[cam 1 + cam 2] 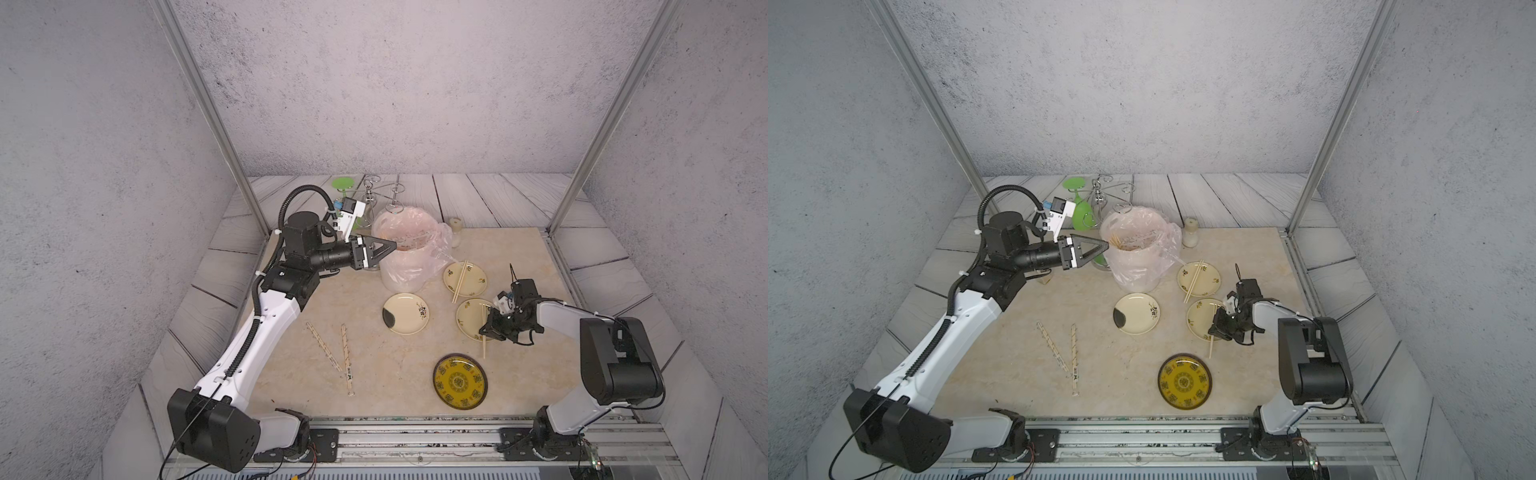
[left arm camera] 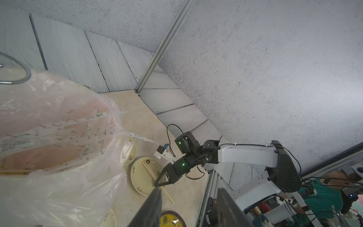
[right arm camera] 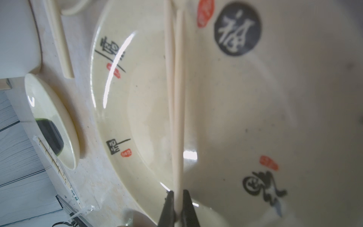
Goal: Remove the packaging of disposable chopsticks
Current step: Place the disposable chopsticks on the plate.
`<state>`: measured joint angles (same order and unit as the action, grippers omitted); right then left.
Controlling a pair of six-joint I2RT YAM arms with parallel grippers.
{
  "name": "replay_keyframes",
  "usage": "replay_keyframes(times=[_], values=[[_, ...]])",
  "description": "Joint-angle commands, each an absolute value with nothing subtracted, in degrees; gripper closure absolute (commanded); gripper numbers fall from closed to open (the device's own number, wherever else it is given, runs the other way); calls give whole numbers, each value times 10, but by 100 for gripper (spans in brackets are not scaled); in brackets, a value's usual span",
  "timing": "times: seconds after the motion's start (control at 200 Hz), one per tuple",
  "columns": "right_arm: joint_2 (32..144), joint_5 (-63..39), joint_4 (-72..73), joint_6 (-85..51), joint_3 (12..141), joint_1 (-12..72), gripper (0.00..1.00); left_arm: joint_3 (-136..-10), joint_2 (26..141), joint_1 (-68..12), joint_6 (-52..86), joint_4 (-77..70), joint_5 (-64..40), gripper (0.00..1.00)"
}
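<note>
top view: left gripper [image 1: 392, 246] open at bag [image 1: 409, 270] rim, sleeves [image 1: 415, 239] just beyond its tips; right gripper [image 1: 482, 332] low over plate [image 1: 466, 322] | left wrist: fingers [image 2: 150, 208] apart, bag beside them | right wrist: jaws clamped on chopsticks [image 3: 177, 118] running ahead across plate

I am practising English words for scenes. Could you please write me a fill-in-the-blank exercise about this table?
1. The right gripper is shut on bare ___ lying across a cream plate.
2. ___ wrapped pairs lie on the table.
3. The left gripper, by the bin, has its jaws ___.
Missing: chopsticks; two; open.
</note>
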<state>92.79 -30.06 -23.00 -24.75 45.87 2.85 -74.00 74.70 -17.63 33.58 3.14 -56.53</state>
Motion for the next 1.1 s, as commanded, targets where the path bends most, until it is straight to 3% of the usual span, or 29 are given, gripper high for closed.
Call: replay_keyframes(times=[0.0,0.25,0.305,0.585,1.096], values=[[943,-296,-236,-233,477,24,100,-749,742,-174,325,23,-565,52],[949,-266,-255,-219,489,24,94,-749,743,-174,327,21,-567,52],[950,-269,-253,-215,489,24,100,-749,743,-174,327,21,-568,52],[885,-255,-247,-215,484,24,100,-749,743,-174,328,21,-568,52],[959,-240,-247,-215,516,23,95,-748,743,-174,330,18,-570,52]])
